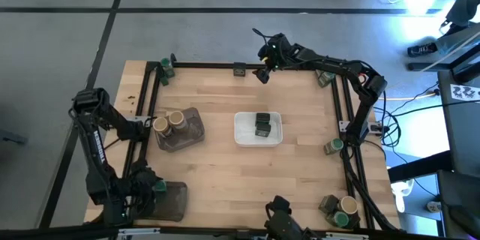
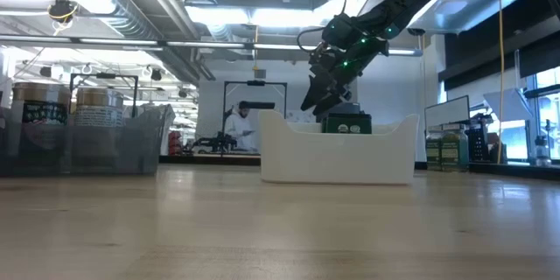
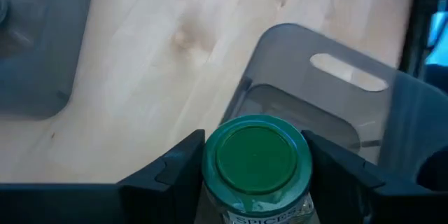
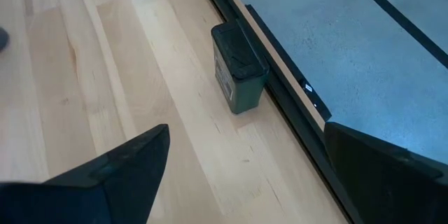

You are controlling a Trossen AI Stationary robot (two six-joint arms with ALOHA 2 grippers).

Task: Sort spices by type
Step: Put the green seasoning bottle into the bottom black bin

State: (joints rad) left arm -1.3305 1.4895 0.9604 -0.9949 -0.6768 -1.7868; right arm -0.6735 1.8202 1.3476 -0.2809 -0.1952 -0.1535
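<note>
My left gripper [image 1: 154, 188] is at the table's near left corner, shut on a green-lidded jar [image 3: 256, 159], over a dark grey tray [image 1: 172, 201]. My right gripper [image 4: 245, 175] hangs open at the far edge, next to a dark tin [image 4: 238, 66] that stands on its base by the frame rail. A second grey tray [image 1: 189, 131] holds two tan-topped jars [image 1: 169, 122]. The white tray [image 1: 258, 139] in the middle holds two dark tins [image 1: 262, 125]. More spices stand at the table's corners and right edge [image 1: 334, 146]. My left gripper pinches the green-lidded jar between its two fingers [image 3: 183, 171], one on each side of the jar just under the lid's rim [image 3: 210, 175]. The fingers slant down from the near left. The jar stands upright in the hold, lid up; its bottom is out of frame.
A black frame rail [image 1: 225, 66] runs around the table's edges. A tan-topped jar [image 1: 346, 210] and another container sit at the near right corner, and a green-lidded jar [image 1: 166, 68] at the far left corner. Bare wood lies between the trays.
</note>
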